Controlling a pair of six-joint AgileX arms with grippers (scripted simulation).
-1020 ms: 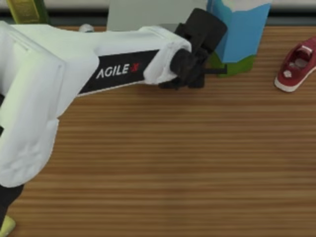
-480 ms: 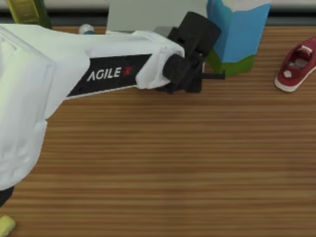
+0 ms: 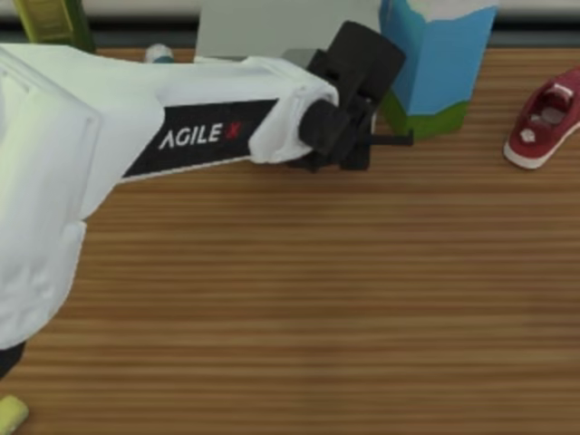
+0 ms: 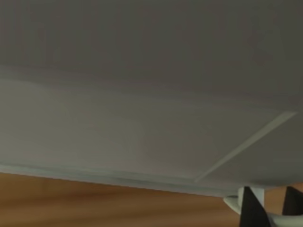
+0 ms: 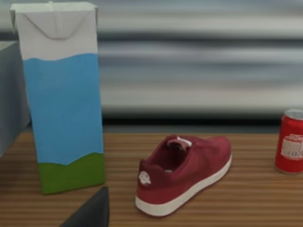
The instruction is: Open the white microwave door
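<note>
Nothing has shifted over the last half second; a second ago the left arm was reaching slightly farther toward the right, and since then it has drawn back toward the left and settled. Its left gripper (image 3: 349,136) sits at the tabletop's (image 3: 317,299) far edge, pressed up by the microwave (image 3: 272,27). From above I cannot tell whether its fingers are open or closed, and the left wrist view gives only a sliver of them. That wrist view is filled with the microwave door (image 4: 142,137), a flat pale panel very close to the camera, its lower edge just above the wood. By my reading the door looks barely opened, if at all; the pictures don't settle whether the handle is held. So most of the swing seems left to do.

Just right of the gripper stands a tall blue, white and green carton (image 3: 439,63), near enough to crowd a swinging door. Farther along the far right edge lies a red shoe (image 3: 544,122), with a red can (image 5: 289,141) beyond it. Right arm is parked, out of the top view.
</note>
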